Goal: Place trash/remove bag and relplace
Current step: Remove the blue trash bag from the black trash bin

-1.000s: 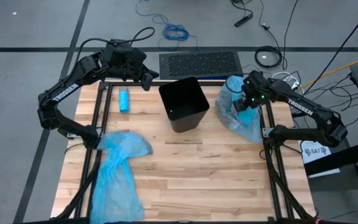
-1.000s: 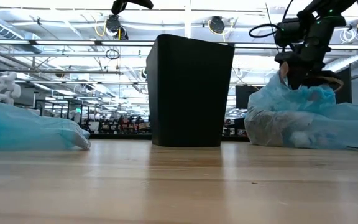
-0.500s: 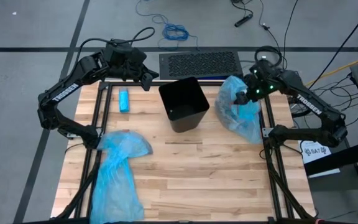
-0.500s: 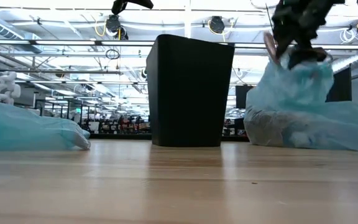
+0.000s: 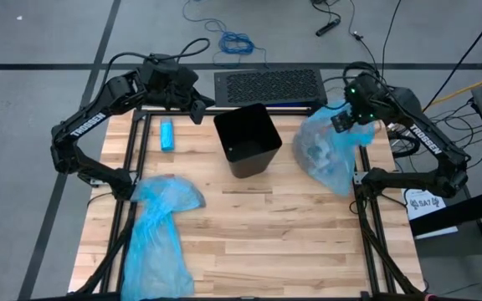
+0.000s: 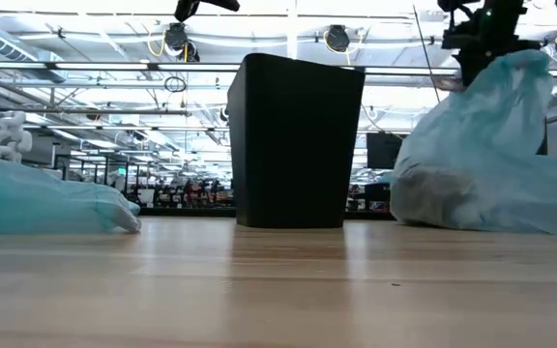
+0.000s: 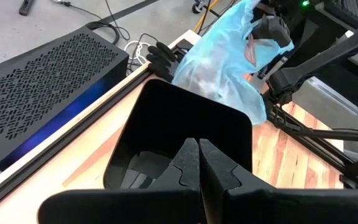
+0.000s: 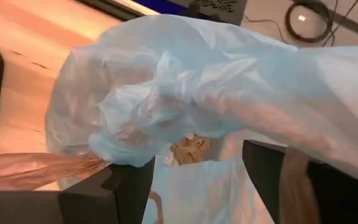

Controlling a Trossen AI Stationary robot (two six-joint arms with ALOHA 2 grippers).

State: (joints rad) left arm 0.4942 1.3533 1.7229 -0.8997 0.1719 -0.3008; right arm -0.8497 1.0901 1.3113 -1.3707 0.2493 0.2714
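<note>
The right gripper (image 5: 346, 122) grips the filled bag (image 5: 323, 155) by its top, right of the black bin (image 5: 248, 138); trash (image 8: 188, 149) inside. The left gripper (image 5: 196, 109), fingers together, hovers far-left of the bin.

Two blue bags (image 5: 329, 150) (image 5: 157, 221), one black bin (image 5: 248, 138), one blue oblong (image 5: 167, 135).

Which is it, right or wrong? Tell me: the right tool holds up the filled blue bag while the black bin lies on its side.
Wrong on one point: the low view shows the black bin standing upright. The right tool does hold up the filled blue bag.
</note>
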